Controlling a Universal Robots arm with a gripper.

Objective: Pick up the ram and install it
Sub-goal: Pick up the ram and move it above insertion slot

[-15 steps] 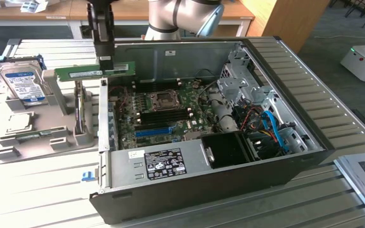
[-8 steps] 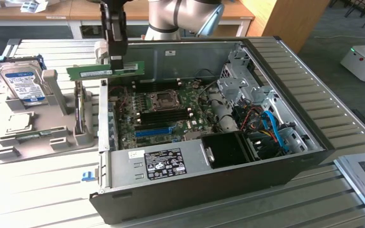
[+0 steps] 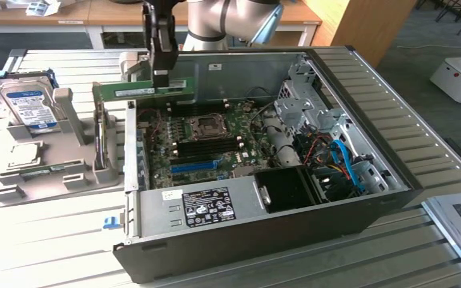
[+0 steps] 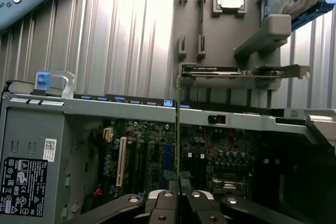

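Starting at the exterior view's left, a grey holder rack (image 3: 78,174) is sitting near that edge of the slatted bench (image 3: 46,252). It is carrying a blue-labelled hard drive (image 3: 29,105) standing upright in its rear slot, a square processor chip (image 3: 24,155) lying flat in a recess in front of the drive, and an expansion card (image 3: 101,141) standing on edge along the side nearest the computer.

Just beside that, I am holding the ram (image 3: 144,90), pinching its upper edge. My gripper (image 3: 161,81) is holding it upright and level, long side horizontal, in the air over the case's wall nearest the rack and clear of the board below. In the wrist view the ram (image 4: 178,129) is showing edge-on as a thin line rising from my gripper (image 4: 178,184).

Further right, the open computer case (image 3: 391,180) is lying on its side across the middle of the bench. Inside it, the motherboard (image 3: 214,150) is facing up with a processor socket (image 3: 208,125) and a blue slot (image 3: 192,167). A power supply (image 3: 206,207) is filling the near corner, a black fan shroud (image 3: 290,189) is sitting beside it, and blue cables (image 3: 347,165) are running beneath a metal drive cage (image 3: 311,102).
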